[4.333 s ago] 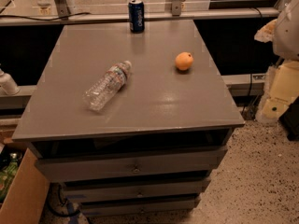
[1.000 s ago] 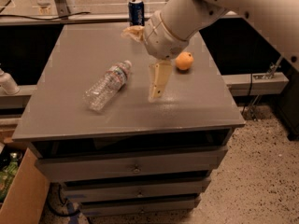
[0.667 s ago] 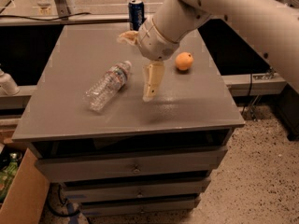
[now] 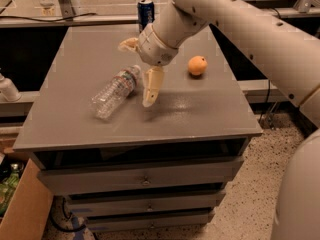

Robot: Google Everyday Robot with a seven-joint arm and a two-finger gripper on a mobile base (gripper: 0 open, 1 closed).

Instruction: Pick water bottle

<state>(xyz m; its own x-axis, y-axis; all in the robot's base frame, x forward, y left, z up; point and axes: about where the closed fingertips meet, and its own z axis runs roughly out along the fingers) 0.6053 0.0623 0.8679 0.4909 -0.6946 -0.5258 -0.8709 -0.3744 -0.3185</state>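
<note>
A: Water bottle (image 4: 114, 92) position?
B: Lying on its side on the desk (image 4: 210, 109), at 9 o'clock of centre, cap pointing to 1 o'clock.
A: Claw (image 4: 136, 74)?
B: Spread wide, gripping nothing, one finger either side of the cap end. Orange (image 4: 197, 65) at its 3 o'clock, soda can (image 4: 145, 11) at 12.

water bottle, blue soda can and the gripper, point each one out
water bottle (image 4: 115, 92), camera view, middle of its clear ribbed body
blue soda can (image 4: 145, 14), camera view, its blue side below the top rim
gripper (image 4: 135, 74), camera view, midway between its open fingertips, over the bottle's cap end
</note>
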